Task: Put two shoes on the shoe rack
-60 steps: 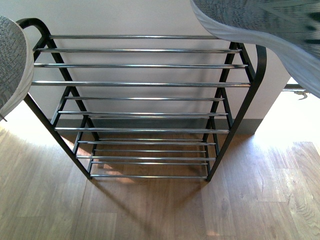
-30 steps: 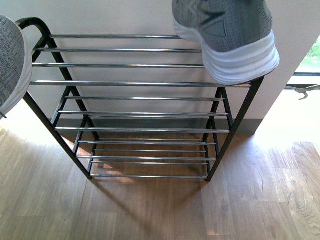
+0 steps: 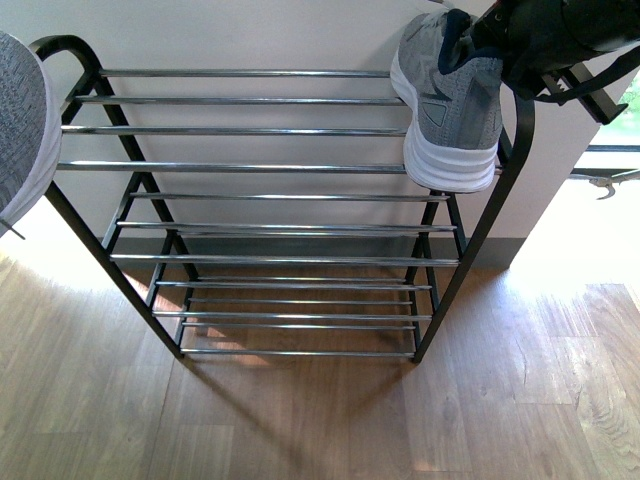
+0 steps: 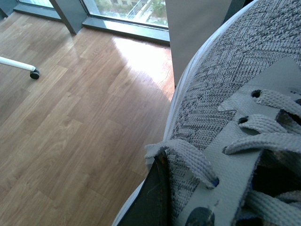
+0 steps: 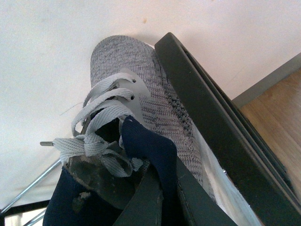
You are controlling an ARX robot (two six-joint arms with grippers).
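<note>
Sneaker (image 3: 450, 100) clamped in my right claw (image 3: 495, 42) has come down onto the shoe rack's (image 3: 502, 185) top right end; left claw (image 4: 157, 202) grips its mate (image 3: 22, 130).

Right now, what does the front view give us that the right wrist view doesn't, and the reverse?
Front only: the whole black-framed chrome-rod shoe rack with all tiers, a second grey knit sneaker at the left edge, and the white heel sole of the grey knit sneaker at the top shelf's right end. Right wrist only: that sneaker's grey laces and its toe close to the white wall. Both: the same sneaker, the rack's black upright, the wall, the right pincer at its collar.
</note>
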